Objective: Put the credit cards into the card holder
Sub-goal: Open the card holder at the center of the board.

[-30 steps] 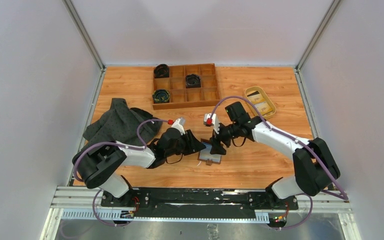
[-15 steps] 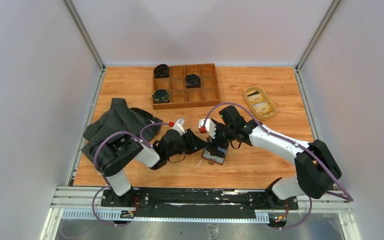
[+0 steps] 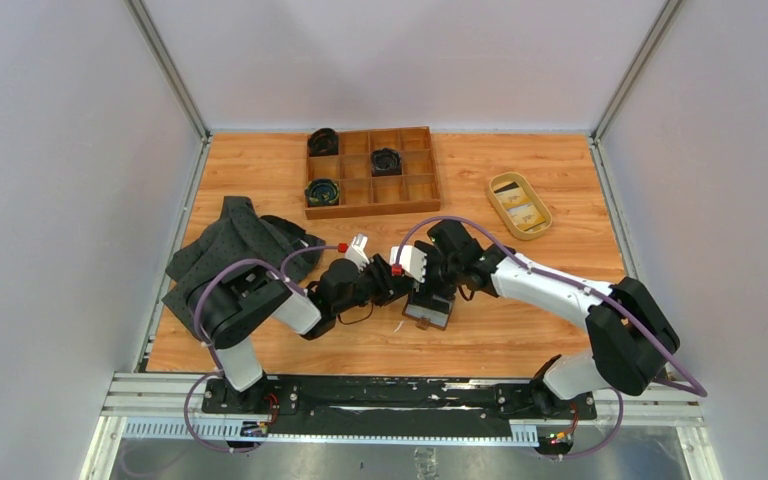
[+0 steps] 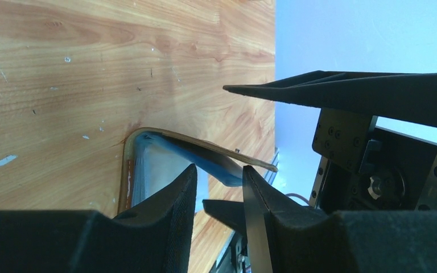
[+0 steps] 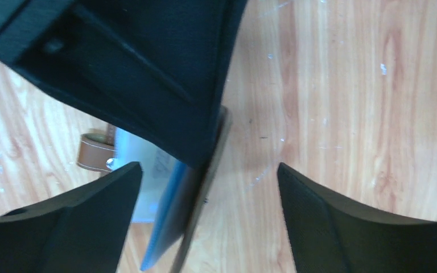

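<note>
**Q:** What surface and room does the plate show?
**A:** An orange wood-grain table (image 3: 250, 170), flecked with pale scuffs in the wrist views. Plain grey walls (image 3: 400, 60) close it in at 9, 12 and 3 o'clock. Aluminium posts (image 3: 165, 65) rise at the far corners. A black base plate (image 3: 400, 392) at 6 o'clock carries both arms.

**Q:** What lies on the table?
**A:** Read from the table's centre. A wooden compartment tray (image 3: 415, 190) sits at 12 o'clock, with black coiled items (image 3: 387, 160) in three cells. A tan oval dish (image 3: 549, 214) sits at 2 o'clock. A crumpled dark grey cloth (image 3: 235, 250) lies at 9 o'clock, by the left edge.

**Q:** Where are the task's things?
**A:** The credit cards (image 3: 520, 208) lie in the dish, well apart from the card holder (image 3: 432, 312). The holder lies near centre, toward 5 o'clock, between the two grippers. Its lower leaf rests flat and its brown flap is tilted up, showing pale blue sleeves. Its snap tab (image 5: 94, 151) lies on the wood.

**Q:** How do the grippers stand?
**A:** The left gripper (image 4: 219, 170) reaches in from 9 o'clock. Its fingers are a narrow gap apart at the holder's open mouth, with nothing seen pinched between them. The right gripper (image 5: 209, 168) reaches in from 3 o'clock. Its fingers are spread wide, one on either side of the raised flap's edge. Whether either finger touches the flap cannot be told.
</note>
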Tool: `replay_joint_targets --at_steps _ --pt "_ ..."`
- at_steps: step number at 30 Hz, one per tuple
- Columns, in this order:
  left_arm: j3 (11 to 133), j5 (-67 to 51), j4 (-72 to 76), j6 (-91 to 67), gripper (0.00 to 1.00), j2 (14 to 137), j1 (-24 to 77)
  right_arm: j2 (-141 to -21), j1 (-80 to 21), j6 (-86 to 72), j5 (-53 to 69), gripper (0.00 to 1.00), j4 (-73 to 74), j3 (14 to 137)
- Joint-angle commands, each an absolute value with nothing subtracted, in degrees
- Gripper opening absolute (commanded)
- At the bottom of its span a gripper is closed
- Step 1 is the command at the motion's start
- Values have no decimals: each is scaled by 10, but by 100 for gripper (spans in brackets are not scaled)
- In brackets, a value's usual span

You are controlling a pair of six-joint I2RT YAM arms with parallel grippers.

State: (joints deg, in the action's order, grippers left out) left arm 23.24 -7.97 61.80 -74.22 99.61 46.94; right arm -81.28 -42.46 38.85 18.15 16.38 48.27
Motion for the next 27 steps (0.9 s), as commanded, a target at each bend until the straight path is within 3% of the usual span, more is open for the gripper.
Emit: replay_joint_targets --at_steps 1,4,9,12,22,27 --pt "241 -83 650 -746 37 1011 466 -817 -432 393 127 86 155 482" --pt "236 -82 648 -739 37 1007 463 -814 -432 393 121 65 154 484" --pt "204 -60 607 -695 37 945 448 -813 -424 391 132 21 162 487" --pt "183 -38 555 -638 38 871 441 -801 -412 380 162 2 173 495" --pt "117 -8 387 -419 48 567 440 -662 -369 389 337 0 210 497" --pt "79 -1 368 -344 66 437 440 -625 -368 420 373 0 224 489"
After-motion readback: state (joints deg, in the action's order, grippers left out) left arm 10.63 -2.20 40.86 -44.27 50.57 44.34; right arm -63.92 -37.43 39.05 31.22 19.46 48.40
